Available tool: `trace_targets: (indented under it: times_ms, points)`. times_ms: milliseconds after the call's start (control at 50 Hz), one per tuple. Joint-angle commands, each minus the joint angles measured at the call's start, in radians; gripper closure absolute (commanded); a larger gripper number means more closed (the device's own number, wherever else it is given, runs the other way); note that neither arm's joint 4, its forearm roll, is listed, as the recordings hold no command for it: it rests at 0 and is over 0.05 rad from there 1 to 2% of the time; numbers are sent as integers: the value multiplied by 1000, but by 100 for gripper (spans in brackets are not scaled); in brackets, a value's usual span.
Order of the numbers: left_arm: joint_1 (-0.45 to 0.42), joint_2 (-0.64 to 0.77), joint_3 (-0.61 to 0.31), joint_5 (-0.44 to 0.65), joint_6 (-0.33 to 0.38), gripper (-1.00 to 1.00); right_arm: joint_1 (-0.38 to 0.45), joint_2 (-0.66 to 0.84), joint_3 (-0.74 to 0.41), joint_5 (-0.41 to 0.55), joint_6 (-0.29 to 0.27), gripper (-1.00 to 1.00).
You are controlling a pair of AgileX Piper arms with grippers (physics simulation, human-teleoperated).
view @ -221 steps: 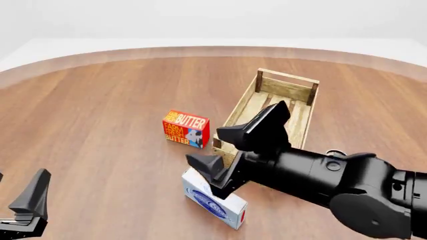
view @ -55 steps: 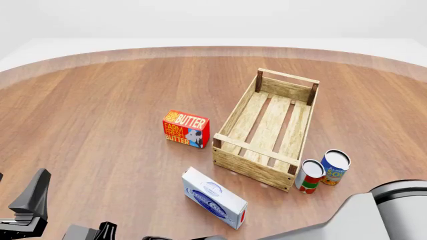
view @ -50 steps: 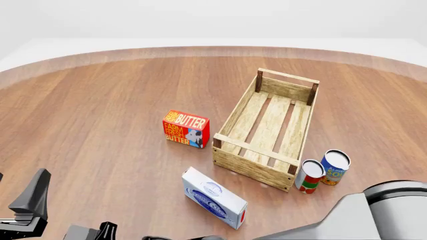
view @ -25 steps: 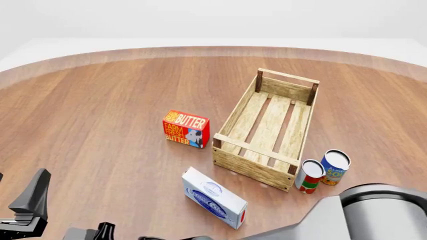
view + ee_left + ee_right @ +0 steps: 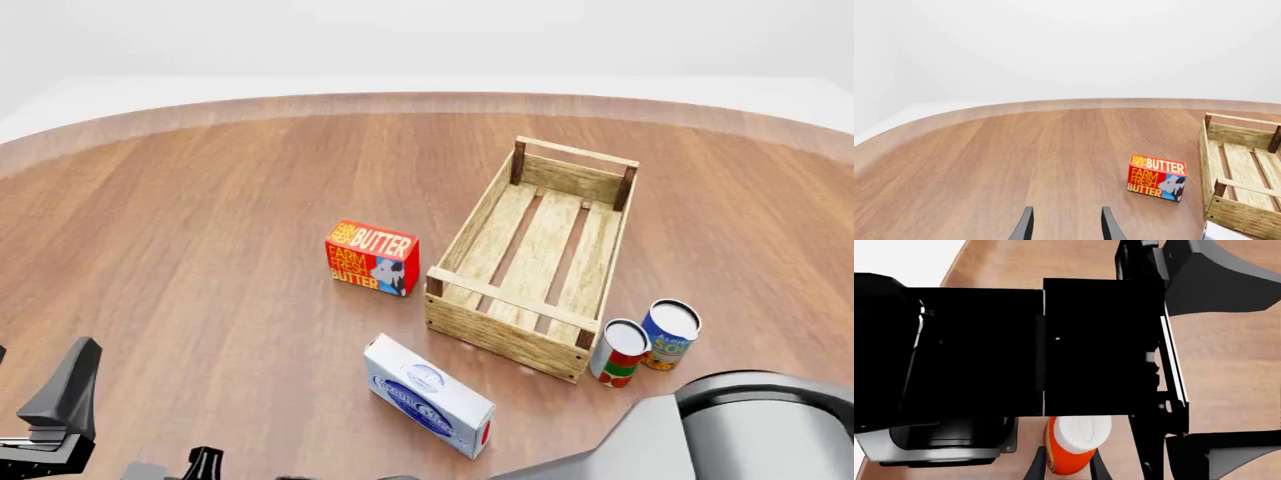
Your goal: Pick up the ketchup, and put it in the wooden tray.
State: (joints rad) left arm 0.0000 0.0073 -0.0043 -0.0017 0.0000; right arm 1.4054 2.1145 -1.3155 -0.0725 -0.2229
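In the right wrist view the right jaws (image 5: pixel 1062 471) stand narrowly apart at the frame edge with the ketchup bottle (image 5: pixel 1071 450) between the two dark fingers (image 5: pixel 1034 470); its white cap faces the camera and its orange-red body sits in the gap, each finger close against a side, though whether they actually press on it cannot be told. Just beyond the bottle a large black block of arm hardware fills most of that view, with bare wooden worktop (image 5: pixel 1227 365) showing past it. The left wrist view shows the left jaws (image 5: pixel 1065 225) parted by a moderate gap and holding nothing, only bare worktop between and ahead of the tips. Well ahead of those jaws and off to one side stands the butter box (image 5: pixel 1157 177), and beyond it the near end of the wooden tray (image 5: pixel 1241 180), which has nothing in it. The front view shows what neither wrist camera does in full: the whole tray (image 5: pixel 537 268), a white and blue carton (image 5: pixel 427 396) lying near its closest corner, and two cans, one red and white (image 5: pixel 619 352), one blue (image 5: pixel 669 335), standing side by side just beside the tray's near end. The bottle cannot be seen in the front view; only part of the left jaws (image 5: pixel 60 395) and the grey bulk of the right arm (image 5: pixel 721 430) show at its lower edge.
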Motion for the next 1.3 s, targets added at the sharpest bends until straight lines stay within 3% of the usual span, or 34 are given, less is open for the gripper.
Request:
trace_targets:
  times_ms: [20, 300, 780, 1200, 1300]
  points:
    - [0, 0, 0, 0, 0, -100, 3, -17, 7, 2, -2, 100]
    - [0, 0, 0, 0, 0, -100, -36, -70, 65, -19, -16, 100]
    - [0, 0, 0, 0, 0, -100, -129, -109, 171, -78, 23, 100]
    - [0, 0, 0, 0, 0, -100, -244, -198, 245, -82, -6, 100]
    - [0, 0, 0, 0, 0, -100, -307, -253, 259, -60, -29, 100]
